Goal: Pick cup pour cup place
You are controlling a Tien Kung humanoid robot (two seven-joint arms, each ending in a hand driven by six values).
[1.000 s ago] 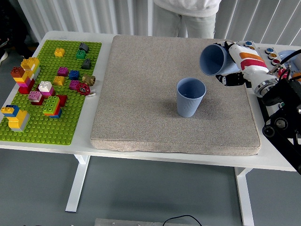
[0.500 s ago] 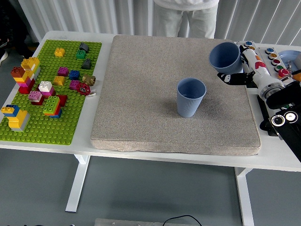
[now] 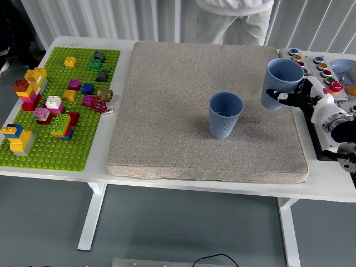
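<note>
A blue ribbed cup (image 3: 225, 114) stands upright in the middle of the grey mat (image 3: 167, 111). My right hand (image 3: 292, 95) is shut on a second blue cup (image 3: 281, 82) and holds it upright at the mat's right edge, right of the standing cup. I cannot tell whether the held cup touches the mat. The left hand is out of view.
A green baseplate (image 3: 55, 144) with several coloured bricks lies at the table's left. A panel of coloured buttons (image 3: 322, 67) sits at the far right. A person in white (image 3: 233, 22) stands at the far side.
The held cup has gone from tilted toward the standing cup to upright, and my right hand has moved it right and down to the mat's right edge.
</note>
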